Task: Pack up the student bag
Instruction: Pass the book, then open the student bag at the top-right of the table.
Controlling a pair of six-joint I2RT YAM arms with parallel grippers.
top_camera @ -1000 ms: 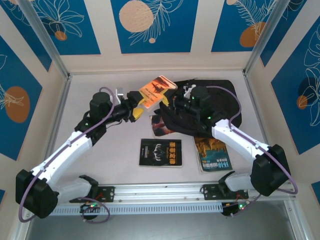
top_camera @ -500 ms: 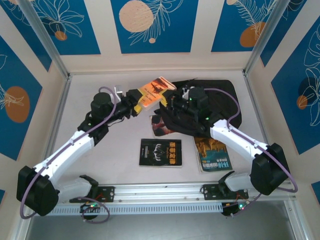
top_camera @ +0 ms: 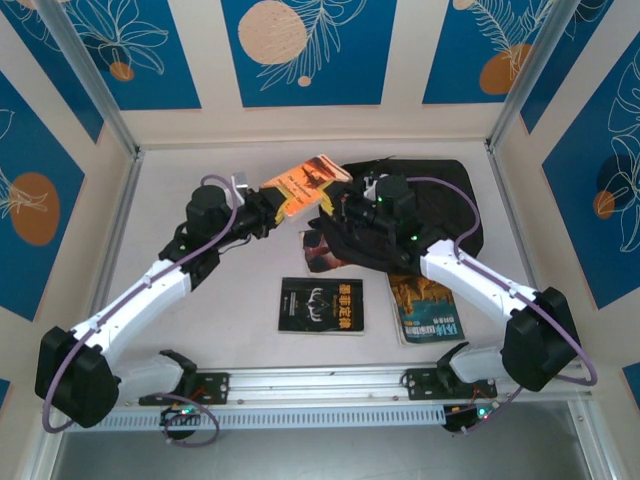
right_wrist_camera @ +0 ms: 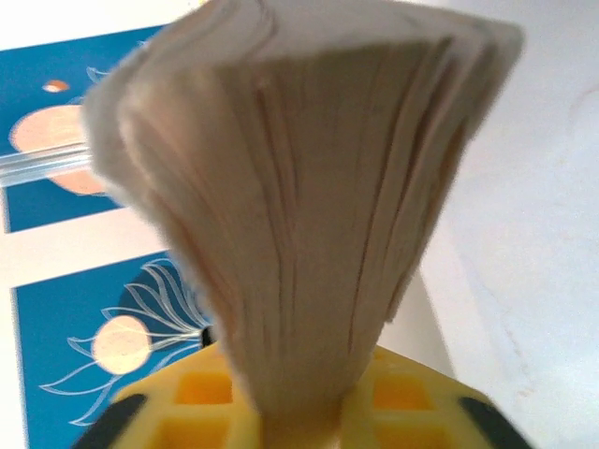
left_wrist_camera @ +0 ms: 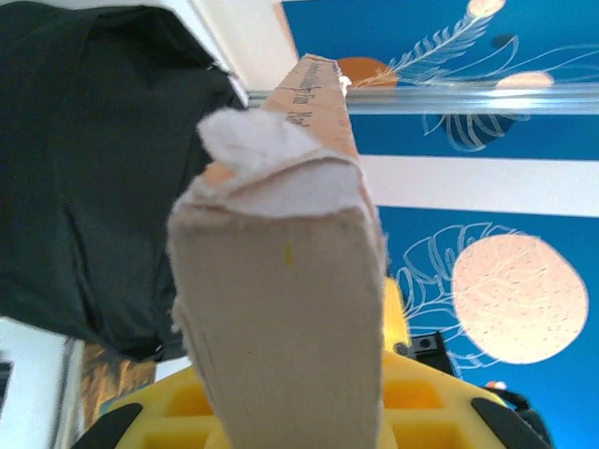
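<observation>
Both left gripper (top_camera: 274, 206) and right gripper (top_camera: 338, 200) pinch the orange book (top_camera: 308, 180), looks mid-handover; next, one releases toward the student bag (top_camera: 445, 205).

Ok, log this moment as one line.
left gripper: on orange book | right gripper: on orange book | state: held beside student bag, not inside

white table (top_camera: 240, 290) under student bag (top_camera: 450, 195), black book (top_camera: 321, 305), blue book (top_camera: 428, 310), part-hidden book (top_camera: 318, 255)

Lab test cell: white table (top_camera: 240, 300) walled by blue-printed panels (top_camera: 300, 50).
</observation>
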